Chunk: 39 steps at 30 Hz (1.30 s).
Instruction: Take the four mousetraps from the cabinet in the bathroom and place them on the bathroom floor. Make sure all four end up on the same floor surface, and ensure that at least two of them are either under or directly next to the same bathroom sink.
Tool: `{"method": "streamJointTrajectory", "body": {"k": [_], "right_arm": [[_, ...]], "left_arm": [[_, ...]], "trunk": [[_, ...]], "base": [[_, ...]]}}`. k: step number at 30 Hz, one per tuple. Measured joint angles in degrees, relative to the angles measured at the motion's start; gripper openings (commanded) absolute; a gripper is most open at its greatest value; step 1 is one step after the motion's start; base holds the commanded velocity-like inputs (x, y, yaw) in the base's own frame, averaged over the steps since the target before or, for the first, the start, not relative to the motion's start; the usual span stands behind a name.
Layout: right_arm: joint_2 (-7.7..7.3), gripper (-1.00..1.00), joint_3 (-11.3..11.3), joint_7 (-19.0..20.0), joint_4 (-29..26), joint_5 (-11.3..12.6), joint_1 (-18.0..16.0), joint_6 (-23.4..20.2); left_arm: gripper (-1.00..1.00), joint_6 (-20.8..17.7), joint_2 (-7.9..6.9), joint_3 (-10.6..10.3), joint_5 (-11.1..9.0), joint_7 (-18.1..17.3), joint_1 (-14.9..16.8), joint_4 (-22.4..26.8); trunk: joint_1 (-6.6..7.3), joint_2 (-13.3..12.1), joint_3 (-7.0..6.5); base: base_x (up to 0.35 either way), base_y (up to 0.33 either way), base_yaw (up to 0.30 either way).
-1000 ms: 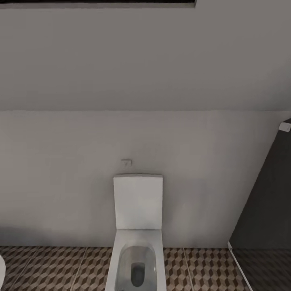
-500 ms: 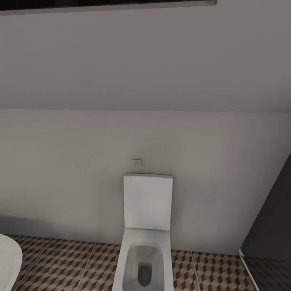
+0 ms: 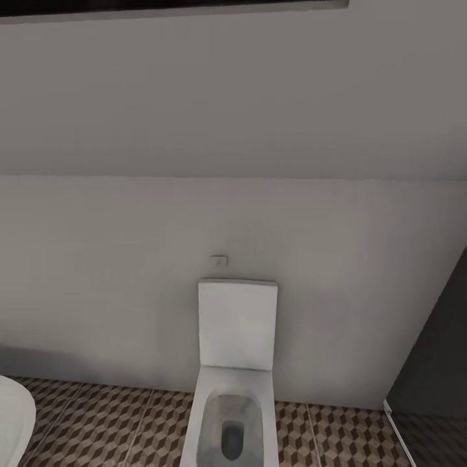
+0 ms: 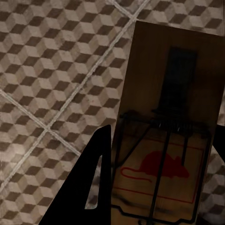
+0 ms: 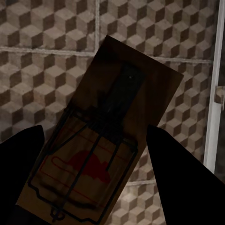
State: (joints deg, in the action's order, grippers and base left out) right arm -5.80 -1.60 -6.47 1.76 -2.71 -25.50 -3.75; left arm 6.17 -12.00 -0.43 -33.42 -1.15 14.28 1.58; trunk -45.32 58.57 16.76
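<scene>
**Ana:** Head view first: what's ahead?

**Ben:** A white toilet (image 3: 235, 389) against a pale wall (image 3: 233, 214), lid up, with a small flush plate (image 3: 219, 260) just above the cistern. The bathroom floor (image 3: 110, 425) with its cube pattern runs along the near edge. A rounded white fixture (image 3: 13, 421) cuts in at the near left corner; I can't tell what it is. A dark panel (image 3: 438, 350) stands at the right.

**Ana:** And the left tool?

**Ben:** In the left wrist view the left tool (image 4: 154, 187) is clamped on a mousetrap (image 4: 171, 126). One dark finger (image 4: 89, 187) presses its one long edge; the other finger barely shows at the picture's border. The board is held above the tiled floor (image 4: 56, 70), its red mouse mark and wire parts facing the camera.

**Ana:** The right one?

**Ben:** Same story. In the right wrist view the right tool (image 5: 101, 173) grips a second mousetrap (image 5: 105, 131), with dark fingers (image 5: 176, 168) on either side of the board. It hangs over the cube tiles (image 5: 42, 61), and a white strip (image 5: 213, 93) runs past one side, edging a darker surface.
</scene>
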Motion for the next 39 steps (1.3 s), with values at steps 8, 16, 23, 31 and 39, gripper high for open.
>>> {"method": "streamJointTrajectory", "body": {"k": [8,16,23,31,39], "right_arm": [[0.00,-1.00,0.0,0.0,0.0,0.0,0.0,0.0],[0.11,-1.00,0.0,0.0,0.0,0.0,0.0,0.0],[0.23,-1.00,0.0,-0.1,0.0,0.1,0.0,0.0],[0.23,-1.00,0.0,-0.1,0.0,0.1,0.0,0.0],[0.21,-1.00,0.0,-0.1,0.0,0.1,0.0,0.0]], "left_arm": [[-1.00,0.0,0.12,-0.4,3.4,0.0,0.0,0.1],[-1.00,0.1,0.14,-0.5,4.4,0.0,0.0,0.1],[-1.00,0.1,0.14,-0.5,4.5,0.1,0.0,0.1],[-1.00,0.1,0.16,-0.4,4.5,0.1,0.0,0.1],[-1.00,0.1,0.14,-0.4,4.4,0.2,0.0,0.1]], "trunk": [[0.02,0.0,0.00],[0.00,0.0,0.00],[0.00,0.0,0.00],[0.00,0.0,0.00],[-0.01,0.0,0.00]], "base": [[0.182,0.156,0.000],[0.083,0.075,-0.008],[0.008,0.007,-0.166],[0.001,0.001,-0.126],[0.000,0.000,-0.013]]}}
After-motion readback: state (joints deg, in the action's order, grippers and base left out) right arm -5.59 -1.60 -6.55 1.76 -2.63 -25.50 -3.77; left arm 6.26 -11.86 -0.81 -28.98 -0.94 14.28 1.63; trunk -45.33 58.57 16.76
